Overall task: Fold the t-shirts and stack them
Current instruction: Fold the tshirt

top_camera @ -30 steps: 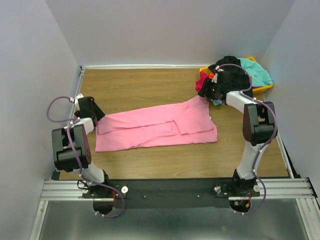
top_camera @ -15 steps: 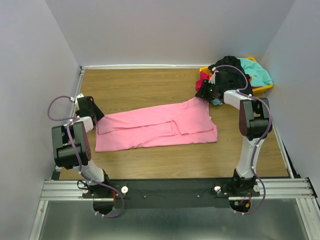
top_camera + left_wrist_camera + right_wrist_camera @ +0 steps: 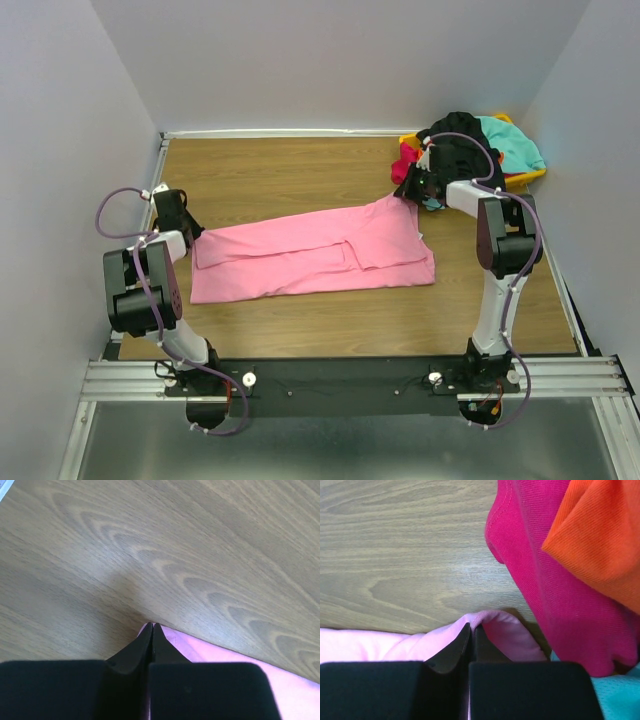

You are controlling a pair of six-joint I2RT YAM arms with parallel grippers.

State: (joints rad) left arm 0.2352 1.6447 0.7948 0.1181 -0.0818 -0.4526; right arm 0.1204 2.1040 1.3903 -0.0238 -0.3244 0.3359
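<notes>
A large bright pink t-shirt (image 3: 315, 250) lies flat across the middle of the wooden table. My left gripper (image 3: 193, 234) sits at its far left corner, shut on the cloth's edge. The left wrist view shows its black fingertips (image 3: 152, 625) pressed together, with pink cloth (image 3: 215, 655) beside them. My right gripper (image 3: 407, 193) is at the shirt's far right corner, shut on a raised fold of pink cloth (image 3: 507, 632). More t-shirts are heaped at the back right: black (image 3: 460, 135), teal (image 3: 515, 145), magenta (image 3: 545, 595) and orange-red (image 3: 600, 530).
A yellow bin (image 3: 530, 178) holds the heap of shirts at the back right, touching the right arm. Grey walls close in the table on three sides. Bare wood (image 3: 280, 175) lies behind the pink shirt and in front of it.
Both grippers have closed from open onto the pink shirt's far corners. The right arm has drawn in slightly towards the corner; the shirt itself has not moved.
</notes>
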